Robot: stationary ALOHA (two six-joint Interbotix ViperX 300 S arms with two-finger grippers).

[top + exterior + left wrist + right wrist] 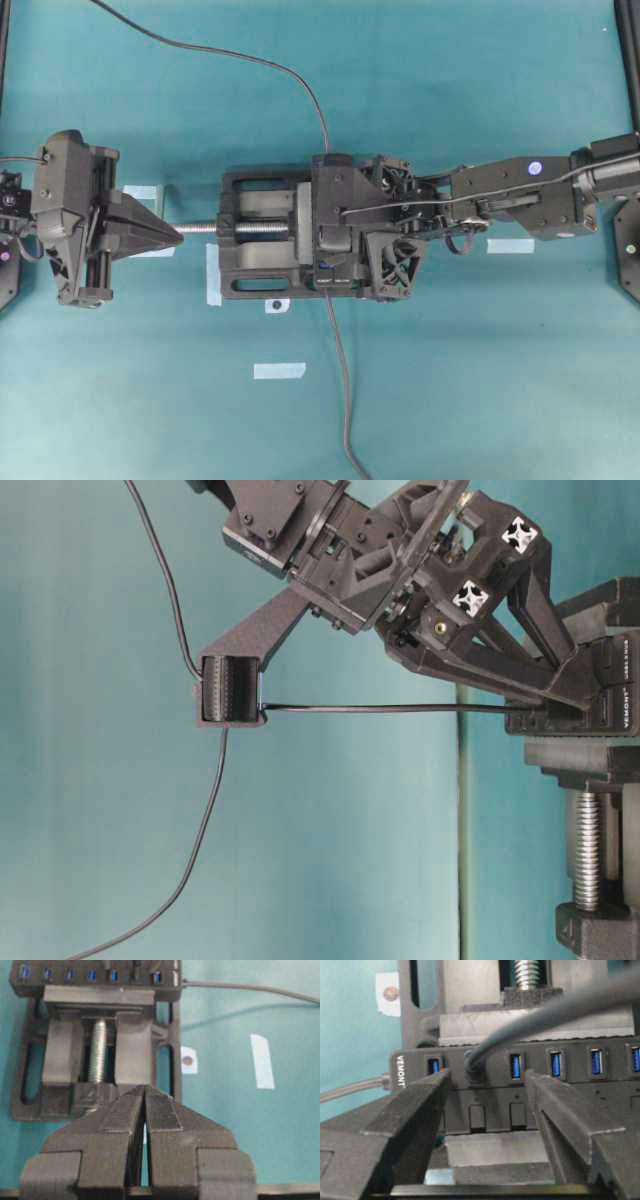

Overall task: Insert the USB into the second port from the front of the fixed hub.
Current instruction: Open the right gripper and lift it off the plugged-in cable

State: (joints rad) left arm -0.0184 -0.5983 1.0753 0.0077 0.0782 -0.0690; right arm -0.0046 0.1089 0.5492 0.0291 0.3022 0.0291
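Note:
The fixed hub [520, 1095] is a black strip with blue ports, clamped in the vise. The USB [474, 1065] sits plugged into the second port from the hub's labelled end, and its cable rises toward the camera. My right gripper [487, 1080] is open. Its fingers stand either side of the plug without touching it. In the overhead view my right gripper [335, 235] covers most of the hub. My left gripper [145, 1091] is shut and empty. It sits at the left end of the vise screw, away from the hub [95, 975].
The black vise [260, 240] with its silver screw [200, 229] holds the hub at the table's middle. The hub's own cable [340, 370] runs toward the front edge. Tape strips [279, 370] [510, 245] lie on the teal surface.

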